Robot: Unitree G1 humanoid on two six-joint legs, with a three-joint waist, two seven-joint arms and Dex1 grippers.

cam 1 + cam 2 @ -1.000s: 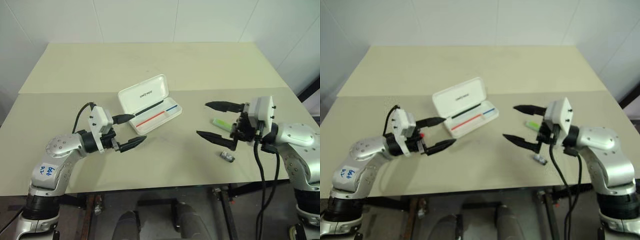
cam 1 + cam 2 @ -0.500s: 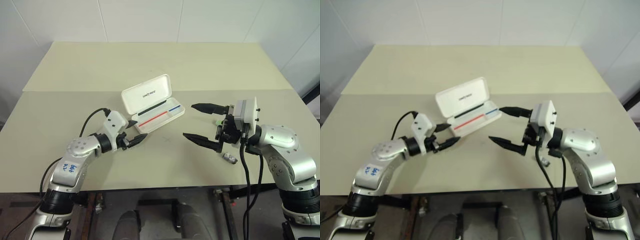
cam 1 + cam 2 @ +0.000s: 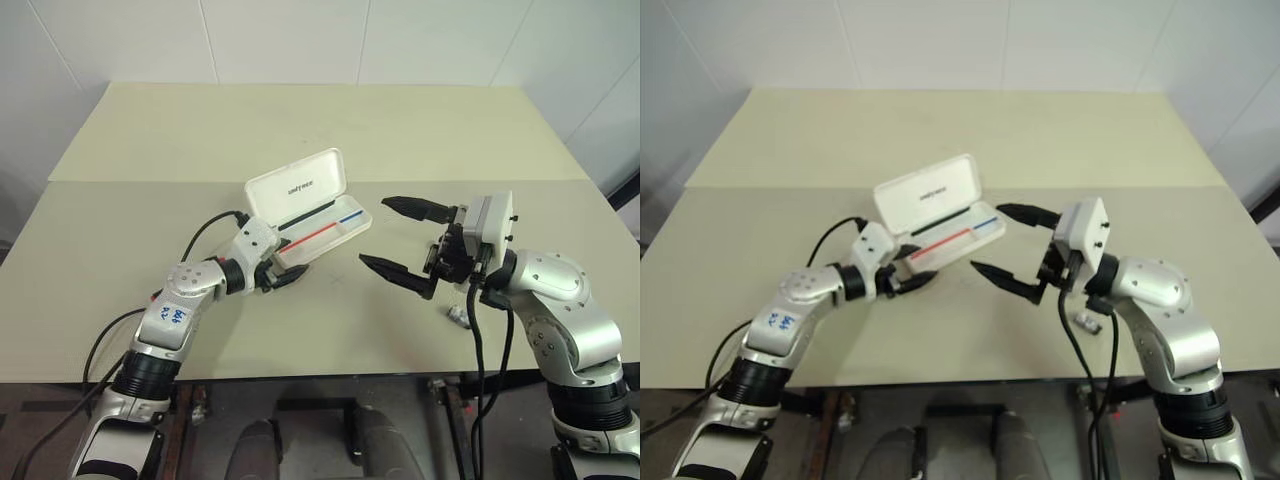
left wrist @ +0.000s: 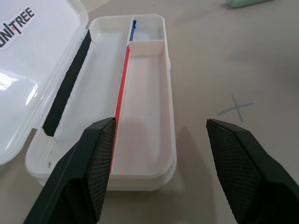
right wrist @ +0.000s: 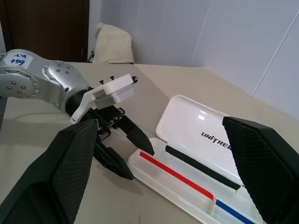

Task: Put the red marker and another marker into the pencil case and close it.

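The white pencil case [image 3: 318, 232] lies open mid-table, its lid [image 3: 293, 186] tilted back, with a black strip and red and blue stripes inside. My left gripper [image 3: 279, 273] is open and empty at the case's near end; in the left wrist view its fingers [image 4: 93, 172] straddle the end of the tray [image 4: 140, 140]. Open as well, my right gripper [image 3: 396, 240] hovers just right of the case, pointing toward it. A corner of the pale green marker [image 4: 245, 3] shows on the table beyond the case. The red marker is out of view.
A small grey metallic stub [image 3: 458, 316] lies on the table under my right forearm. A faint pen cross [image 4: 237, 108] is drawn on the table beside the case. The table's front edge [image 3: 330, 378] runs close below both arms.
My left gripper has moved forward, down and right to the case's near end, and its fingers have narrowed a little. My right gripper has drifted slightly left and stays open.
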